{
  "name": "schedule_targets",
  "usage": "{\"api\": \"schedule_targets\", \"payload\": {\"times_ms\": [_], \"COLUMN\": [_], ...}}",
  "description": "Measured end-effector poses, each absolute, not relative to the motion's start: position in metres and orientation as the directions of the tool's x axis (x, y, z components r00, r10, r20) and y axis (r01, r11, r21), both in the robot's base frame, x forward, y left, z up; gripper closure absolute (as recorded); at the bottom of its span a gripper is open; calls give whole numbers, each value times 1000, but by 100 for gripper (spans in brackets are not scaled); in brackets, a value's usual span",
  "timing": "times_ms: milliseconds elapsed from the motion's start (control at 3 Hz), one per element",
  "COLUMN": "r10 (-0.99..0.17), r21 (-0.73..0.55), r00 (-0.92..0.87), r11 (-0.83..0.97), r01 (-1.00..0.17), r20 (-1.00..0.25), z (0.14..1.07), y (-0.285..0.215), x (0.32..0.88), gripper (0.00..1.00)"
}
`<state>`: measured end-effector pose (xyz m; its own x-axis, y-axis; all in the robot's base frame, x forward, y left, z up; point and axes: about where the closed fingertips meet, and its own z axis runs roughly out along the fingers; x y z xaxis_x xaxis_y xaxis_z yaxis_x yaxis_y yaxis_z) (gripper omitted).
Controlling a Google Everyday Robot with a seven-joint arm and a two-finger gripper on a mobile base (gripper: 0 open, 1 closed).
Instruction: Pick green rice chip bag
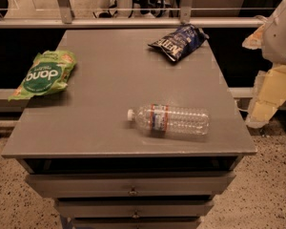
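The green rice chip bag (45, 74) is a crinkled light-green bag with a darker green round patch and white lettering. It lies on the far left of the grey cabinet top (105, 66), overhanging the left edge. My gripper (260, 109) hangs beyond the cabinet's right edge, pointing down, below the white arm (285, 30). It is far from the bag, across the whole width of the top, and holds nothing that I can see.
A clear plastic water bottle (170, 119) lies on its side near the front middle. A dark blue chip bag (179, 42) lies at the back right. Drawers (131, 185) are below the top. A rail (128, 22) runs behind the cabinet.
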<state>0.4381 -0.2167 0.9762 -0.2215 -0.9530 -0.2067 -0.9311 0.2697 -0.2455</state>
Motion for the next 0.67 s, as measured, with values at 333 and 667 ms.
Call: {"api": "schedule_targets", "payload": {"times_ms": [333,667], "r10": [-954,-955], "r21": [-253,-244], "r00": [-210,-121], "r11": [262,189], "r01": [-931,-951], "r20": [-213,-269], "z": [977,964], "y": [-215,-186], "x": [440,461], "gripper": [0,0]}}
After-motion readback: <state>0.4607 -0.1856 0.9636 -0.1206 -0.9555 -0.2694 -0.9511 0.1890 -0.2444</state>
